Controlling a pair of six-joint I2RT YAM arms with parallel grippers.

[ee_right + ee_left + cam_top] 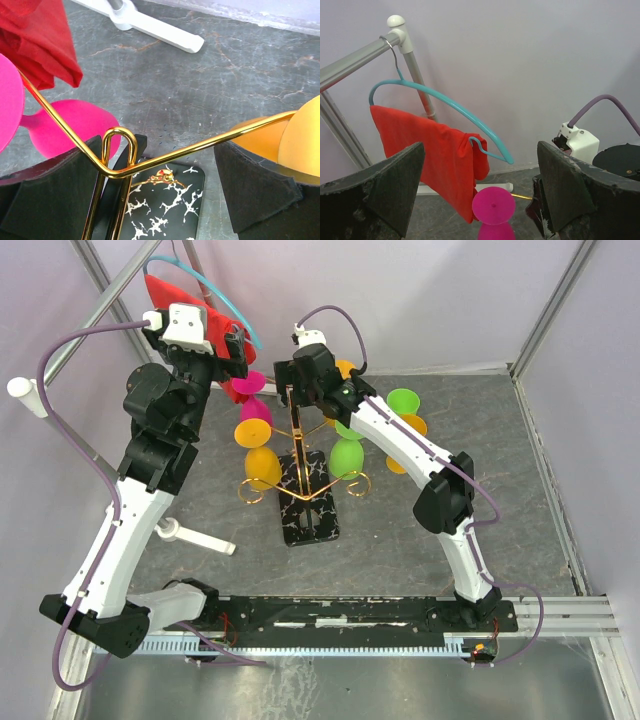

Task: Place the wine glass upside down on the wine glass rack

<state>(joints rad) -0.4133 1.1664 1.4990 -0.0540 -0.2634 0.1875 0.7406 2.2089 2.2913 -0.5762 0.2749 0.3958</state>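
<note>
Black fingers (385,190) of the left gripper (480,150) fill the lower corners of its wrist view. They are set wide apart with nothing clamped between them. Just below the gap a magenta wine glass (493,205) shows foot-up, its bowl cut off by the frame edge. Whether it hangs on a wire or only sits near one cannot be told from there. Behind it a red cloth (430,150) droops from a teal hanger (445,102).

From above, the left arm (130,495) rises steeply from its base and bends forward, its gripper raised at the far left beside the cloth. The right arm (440,495) arches up and inward, wrist turned down. The right gripper (157,150) hangs over the top of the wine glass rack (305,495), which stands mid-worktop (480,550). Its jaws are likewise spread and empty, with the rack's gold top loop and two sloping wires crossing between them; contact with the wire is unclear.

A yellow glass (262,468), a green glass (347,455) and an orange glass (412,426) cluster around the rack, some partly hidden behind the right arm.
</note>
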